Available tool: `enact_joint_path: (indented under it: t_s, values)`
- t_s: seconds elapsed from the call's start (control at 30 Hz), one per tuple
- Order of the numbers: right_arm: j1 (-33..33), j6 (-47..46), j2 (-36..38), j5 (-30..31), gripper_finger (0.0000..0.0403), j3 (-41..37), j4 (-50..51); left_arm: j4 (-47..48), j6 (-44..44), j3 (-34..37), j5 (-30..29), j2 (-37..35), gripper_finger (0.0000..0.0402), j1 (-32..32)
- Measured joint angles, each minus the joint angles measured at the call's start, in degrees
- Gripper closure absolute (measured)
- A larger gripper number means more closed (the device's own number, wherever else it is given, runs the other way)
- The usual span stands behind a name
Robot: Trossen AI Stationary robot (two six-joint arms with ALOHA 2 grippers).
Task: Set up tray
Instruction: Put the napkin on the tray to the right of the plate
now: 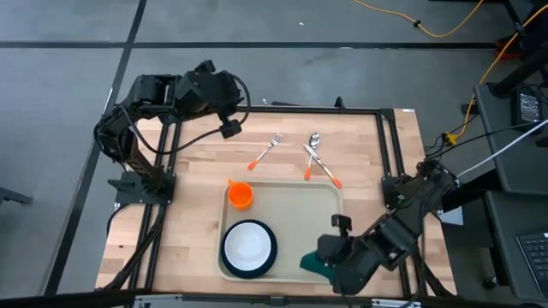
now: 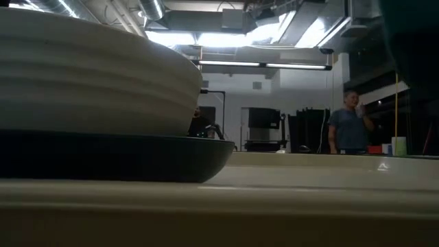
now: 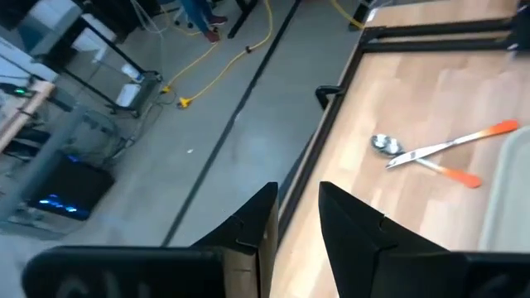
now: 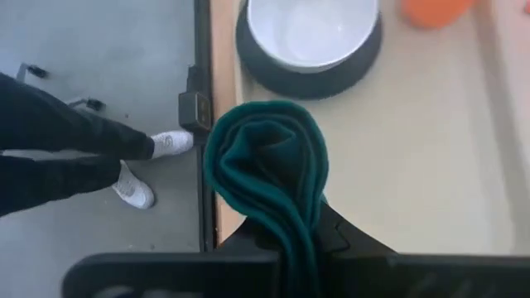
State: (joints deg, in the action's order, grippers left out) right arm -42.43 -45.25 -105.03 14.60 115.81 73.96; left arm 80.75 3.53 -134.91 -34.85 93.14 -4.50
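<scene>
Bowl on plate blocks the low view; tray perhaps beyond.

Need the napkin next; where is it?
In the high view, the napkin is clamped in the right tool at the tray's near right corner, right of the bowl.

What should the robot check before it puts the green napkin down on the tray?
1. Right gripper shut on the green napkin: ok.
2. Napkin over the tray: ok, at its near right corner.
3. Bare tray to lay it on, right of the plate holding the white bowl: ok.
4. Orange cup out of the way: ok.
5. Left gripper clear, at the table's far left edge: ok.
6. Napkin folded neatly: cannot tell.
</scene>
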Motion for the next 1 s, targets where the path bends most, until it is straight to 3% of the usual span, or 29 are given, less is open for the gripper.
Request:
enact_joint_path:
  t_s: [0.3, 0.5, 0.6, 1.0]
  values:
    - [2.11, 0.42, 0.12, -3.30, 0.0390, -10.99, -4.62, 0.02, 2.01, 0.00, -0.52, 0.02, 0.0337, 3.78]
    - [4.86, 2.99, 0.15, -12.14, 0.0390, -19.82, -18.07, 0.47, 4.51, 0.00, -1.55, 0.02, 0.0346, 4.84]
    - [5.53, 3.00, 0.11, -14.65, 0.0390, -22.48, -19.83, 0.48, 5.55, 0.00, -1.55, 0.04, 0.0349, 4.84]
    - [4.86, 2.03, 0.13, -17.75, 0.0393, -19.34, -22.16, 0.50, 9.46, 0.00, -1.16, 0.04, 0.0352, 3.21]
